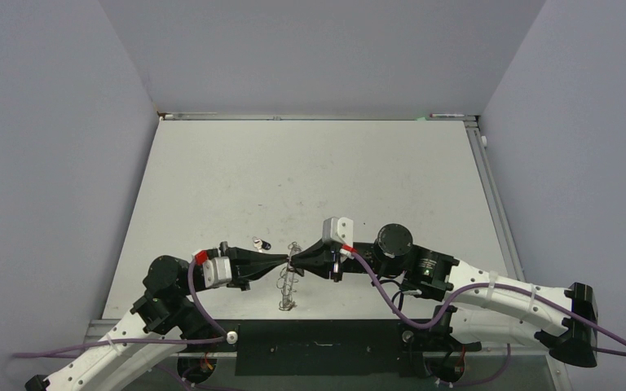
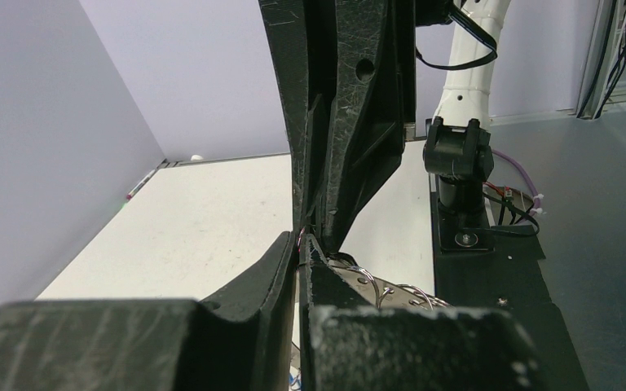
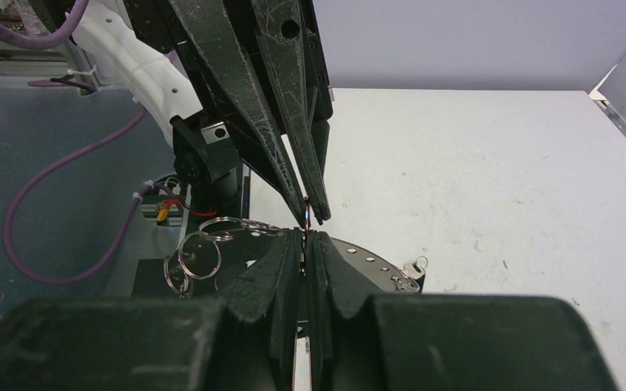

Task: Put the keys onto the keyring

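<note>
- Fingers (image 3: 281, 261) of the right gripper (image 3: 304, 238) are closed, tip to tip with the closed left gripper (image 3: 316, 216).
- A thin wire (image 3: 303, 221) is seen between the tips; a grip cannot be told.
- The keyring (image 1: 287, 287) is seen just below the tips, at lower centre of the top view.

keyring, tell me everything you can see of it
The keyring is a flat silver metal disc with small holes punched along its rim, and thin wire loops hang off it. From above it shows edge-on as a narrow strip, so it stands tilted rather than flat on the table. The left end effector and right end effector, both shut, meet tip to tip at its top, apparently pinching a loop; the exact contact is hidden.
</note>
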